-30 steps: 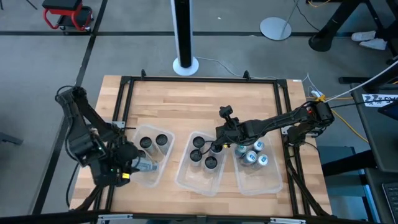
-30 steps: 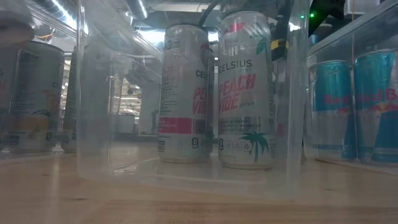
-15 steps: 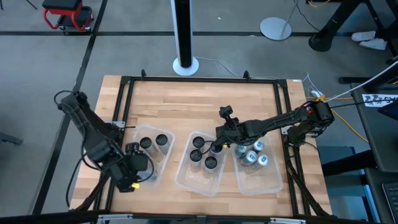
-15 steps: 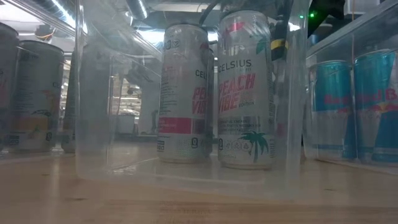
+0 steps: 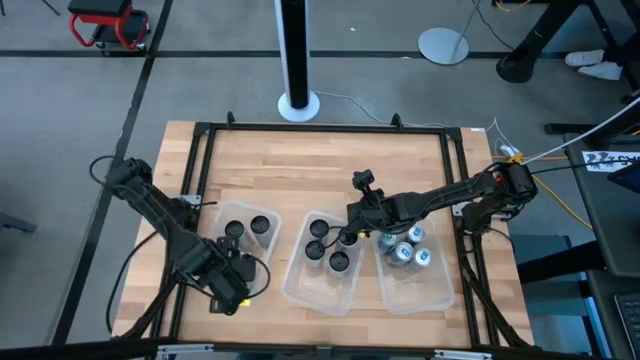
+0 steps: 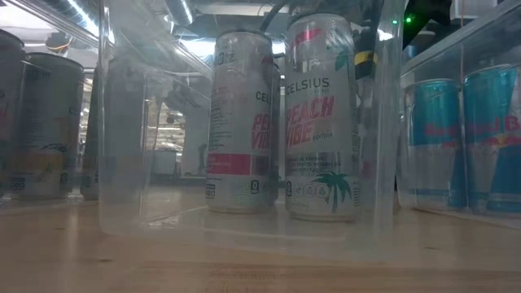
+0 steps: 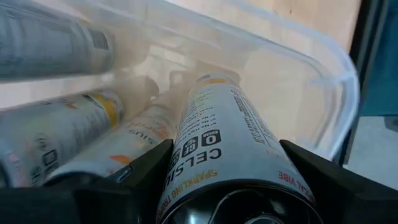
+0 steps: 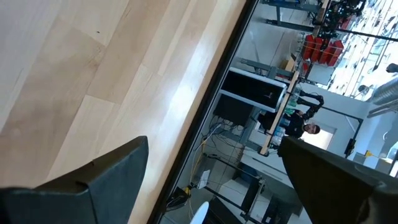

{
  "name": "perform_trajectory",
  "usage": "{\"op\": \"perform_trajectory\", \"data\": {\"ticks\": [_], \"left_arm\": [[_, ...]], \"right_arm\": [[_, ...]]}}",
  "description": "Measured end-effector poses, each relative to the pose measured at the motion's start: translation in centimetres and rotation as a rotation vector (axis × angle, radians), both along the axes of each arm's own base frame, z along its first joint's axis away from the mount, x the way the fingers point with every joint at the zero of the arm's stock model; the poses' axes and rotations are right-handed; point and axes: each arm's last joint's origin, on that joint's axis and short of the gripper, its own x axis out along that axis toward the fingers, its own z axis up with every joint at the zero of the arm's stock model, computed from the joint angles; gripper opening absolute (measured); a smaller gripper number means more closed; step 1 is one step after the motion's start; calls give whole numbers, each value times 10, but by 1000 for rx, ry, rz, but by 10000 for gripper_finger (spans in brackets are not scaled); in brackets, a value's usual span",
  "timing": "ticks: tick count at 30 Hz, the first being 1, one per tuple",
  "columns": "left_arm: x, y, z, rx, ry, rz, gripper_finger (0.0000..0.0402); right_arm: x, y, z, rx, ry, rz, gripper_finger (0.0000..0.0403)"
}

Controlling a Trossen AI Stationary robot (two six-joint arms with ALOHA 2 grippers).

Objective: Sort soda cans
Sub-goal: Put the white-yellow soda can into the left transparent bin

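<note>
Three clear bins sit side by side on the wooden table. In the high view the left bin (image 5: 243, 250) holds dark-topped cans (image 5: 260, 224), the middle bin (image 5: 322, 268) holds dark-topped Celsius cans (image 5: 338, 262), and the right bin (image 5: 412, 278) holds silver-topped blue cans (image 5: 400, 253). My left gripper (image 5: 232, 290) hangs over the left bin's near end, shut on a Celsius can (image 7: 224, 130). My right gripper (image 5: 349, 236) reaches over the middle bin's far right part. It is open (image 8: 224, 180), with nothing between its fingers. My left gripper pinches the Celsius can between its two fingers (image 7: 146, 177), on the can's sides close to its dark-topped end (image 7: 186, 171). The can runs along the fingers and its other end (image 7: 211, 81) points down into the left bin beside the other cans. Whether that end touches the bin floor cannot be told.
A black frame (image 5: 200, 160) rims the table. In the low view the middle bin's Celsius cans (image 6: 320, 114) stand upright, with blue cans (image 6: 440, 142) to the right and the left bin's cans (image 6: 49, 122) to the left. Bare wood (image 5: 320, 170) lies beyond the bins.
My left arm has swung toward the table's right and near edge and turned its gripper downward. The can, which first showed lying level in the gripper over the left bin, has gone with it to the bin's near end and is hidden under the wrist in the high view.
</note>
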Motion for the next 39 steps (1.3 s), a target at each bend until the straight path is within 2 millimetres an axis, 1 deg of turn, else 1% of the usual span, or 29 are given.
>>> {"op": "perform_trajectory", "data": {"ticks": [12, 15, 19, 22, 28, 32, 39], "left_arm": [[16, -4, -24, 51, 78, -8, 251], [18, -5, -27, 63, 87, -20, 251], [18, -5, -28, 62, 92, 26, 253], [19, -3, -27, 53, 93, 74, 268], [18, -3, -27, 62, 96, 104, 307], [19, 2, -27, 66, 118, 158, 329], [19, 3, -25, 69, 127, 120, 342]], "right_arm": [[0, 0, 0, 2, 0, 1, 364], [0, 0, 0, 13, 2, 5, 364], [0, 0, 0, 17, 2, 7, 364], [0, 0, 0, 20, 3, 8, 364], [0, 0, 0, 20, 3, 8, 364], [0, 1, -1, 36, 5, 15, 364], [0, 1, -1, 41, 5, 18, 364]]}}
